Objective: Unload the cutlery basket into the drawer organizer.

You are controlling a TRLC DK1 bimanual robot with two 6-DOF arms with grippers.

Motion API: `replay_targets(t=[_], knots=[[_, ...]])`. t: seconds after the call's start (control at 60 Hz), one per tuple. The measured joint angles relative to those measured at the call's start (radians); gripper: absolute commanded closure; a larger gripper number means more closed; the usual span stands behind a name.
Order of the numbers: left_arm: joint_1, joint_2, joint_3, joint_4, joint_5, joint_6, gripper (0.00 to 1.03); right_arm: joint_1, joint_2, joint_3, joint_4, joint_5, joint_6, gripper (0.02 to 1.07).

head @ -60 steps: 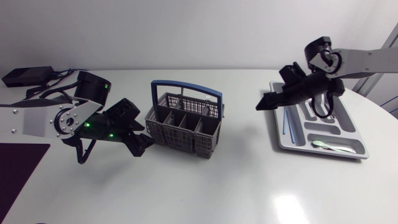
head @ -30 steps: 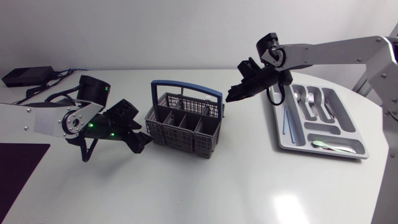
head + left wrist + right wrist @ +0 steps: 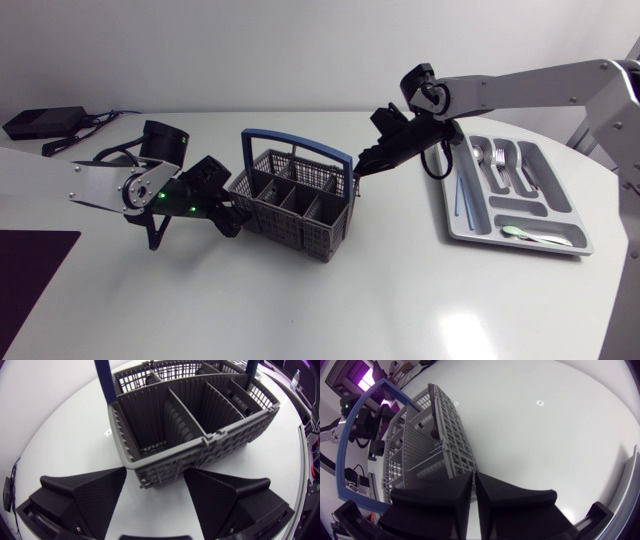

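Grey plastic cutlery basket [image 3: 295, 208] with a blue hoop handle [image 3: 300, 140] sits mid-table. Its long axis runs left to right, skewed so the right end lies nearer. The open top faces up and the handle arches along the long axis. Most compartments look bare; a few dark pieces show in some, too unclear to name.

Left gripper [image 3: 228, 215] is at the basket's left end, fingers wide apart, with the basket's corner between them [image 3: 152, 485]. Contact is not clear.

Right gripper [image 3: 360, 170] is at the far right end by the handle's foot, fingers pressed together [image 3: 472, 477] with nothing between them.

Drawer organizer [image 3: 556, 190] lies well apart on the right, its long axis near to far. It holds forks [image 3: 500, 165], a blue stick [image 3: 458, 195] and a pale green spoon [image 3: 520, 233].

Black box [image 3: 40, 122] with cables sits at the far left. Bare table [image 3: 330, 310] stretches along the near side and between basket and organizer.
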Motion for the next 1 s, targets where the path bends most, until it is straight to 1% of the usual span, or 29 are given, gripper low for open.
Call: replay_targets(t=[0.383, 0.6, 0.85, 0.933, 1.0], knots=[[0.004, 0.104, 0.109, 0.016, -0.003, -0.004, 0.23, 0.034, -0.212, -0.279, 0.000, -0.019, -0.037, 0.97], [-0.020, 0.163, 0.196, 0.007, -0.006, -0.022, 0.23, 0.113, -0.314, -0.434, -0.004, -0.022, -0.056, 0.97], [-0.033, 0.246, 0.380, -0.057, -0.006, -0.026, 0.23, 0.239, -0.338, -0.471, -0.013, -0.021, -0.086, 0.97], [-0.033, 0.286, 0.452, -0.092, -0.006, -0.026, 0.23, 0.285, -0.346, -0.475, -0.015, 0.006, -0.095, 0.97], [-0.026, 0.302, 0.483, -0.106, -0.006, -0.026, 0.23, 0.295, -0.366, -0.489, -0.015, 0.008, -0.101, 0.97]])
